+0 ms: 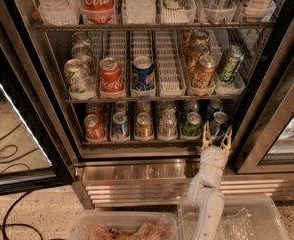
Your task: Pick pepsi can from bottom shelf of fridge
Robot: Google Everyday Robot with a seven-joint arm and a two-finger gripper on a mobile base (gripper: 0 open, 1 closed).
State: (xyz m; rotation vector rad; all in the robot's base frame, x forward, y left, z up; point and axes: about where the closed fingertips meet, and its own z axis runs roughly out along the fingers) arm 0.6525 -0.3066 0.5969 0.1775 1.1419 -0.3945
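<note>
While the gripper (217, 132) hovers (jaws apart), the pepsi can (219, 120) stands just behind.

On the middle rack (152, 99) a red Coca-Cola can (110, 76) stands beside a bright blue can (143, 74), a green can (230, 64) far right. Black cables (7, 154) loop on the floor (32, 209) at left. Two clear plastic bins (272, 209) lie below the tool (217, 134), its fingers spread

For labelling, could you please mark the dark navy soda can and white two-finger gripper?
Dark navy pepsi can (220, 117): camera view, silver top.
White gripper (217, 129): camera view, between open fingertips, close to that can.
</note>
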